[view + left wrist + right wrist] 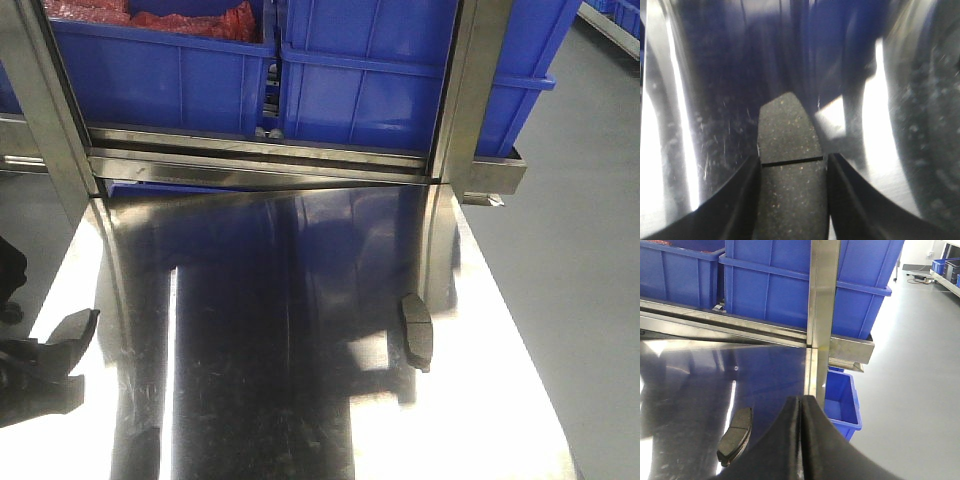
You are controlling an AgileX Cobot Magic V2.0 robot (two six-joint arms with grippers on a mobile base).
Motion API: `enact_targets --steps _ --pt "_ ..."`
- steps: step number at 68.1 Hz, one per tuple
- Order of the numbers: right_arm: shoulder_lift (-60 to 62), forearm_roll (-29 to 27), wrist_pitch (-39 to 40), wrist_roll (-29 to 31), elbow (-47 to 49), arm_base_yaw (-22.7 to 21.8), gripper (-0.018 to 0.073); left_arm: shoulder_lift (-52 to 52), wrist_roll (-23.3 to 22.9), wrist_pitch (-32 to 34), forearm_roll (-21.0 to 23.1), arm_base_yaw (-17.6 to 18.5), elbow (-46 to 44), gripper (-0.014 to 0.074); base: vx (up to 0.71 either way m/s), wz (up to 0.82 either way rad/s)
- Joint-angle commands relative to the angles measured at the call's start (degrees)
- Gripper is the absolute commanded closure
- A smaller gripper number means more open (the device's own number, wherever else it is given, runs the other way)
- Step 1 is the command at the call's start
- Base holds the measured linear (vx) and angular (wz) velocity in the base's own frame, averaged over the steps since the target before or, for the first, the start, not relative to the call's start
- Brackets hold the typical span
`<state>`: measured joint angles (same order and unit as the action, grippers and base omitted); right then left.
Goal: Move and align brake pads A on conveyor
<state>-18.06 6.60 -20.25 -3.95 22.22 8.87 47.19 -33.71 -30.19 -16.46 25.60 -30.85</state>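
Left gripper [793, 165]: right up against the lens in the left wrist view, clamped on the held brake pad [787, 135]. The two black fingers [740, 195] press its long edges just at the groove, and the rounded end pokes up toward frame centre.
Steel table [300, 380]: it fills the lower two thirds of the front view, mirror-bright, full of glare and blue reflections.
Blue bins [370, 90]: stacked across the top of the front view, behind the table's back rail.
Steel post [822, 305]: upright at top centre of the right wrist view, in front of the bins.
Right gripper [801, 402]: bottom centre of its own view, tips pinched together with nothing between them.
Loose brake pad [417, 328]: lying flat on the table, right of centre in the front view, well apart from both grippers.
Conveyor: not clearly in any view. A dark speckled blur sits at the right edge of the left wrist view, and I cannot tell whether that is the belt.
Step in hand: looks like the carry, pad pinched and not yet placed.
Doing it well: I'd keep the pinch centred on the groove so the pad can't pivot. Carry it level, lower it until it rests flat on the belt, square its long axis to the row, and only then let go.
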Motion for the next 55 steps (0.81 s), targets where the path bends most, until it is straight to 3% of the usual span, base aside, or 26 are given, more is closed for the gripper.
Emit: enact_targets --steps 1,55 --pt "-0.4 0.4 4.4 0.4 1.6 -0.3 0.0562 -2.6 -0.3 4.0 -0.6 0.4 -1.5 0.0482 0.00 0.00" --pt "-0.4 0.4 4.4 0.4 1.6 -0.3 0.0562 -3.5 -0.3 4.0 -0.6 0.4 -1.5 0.0482 0.00 0.00"
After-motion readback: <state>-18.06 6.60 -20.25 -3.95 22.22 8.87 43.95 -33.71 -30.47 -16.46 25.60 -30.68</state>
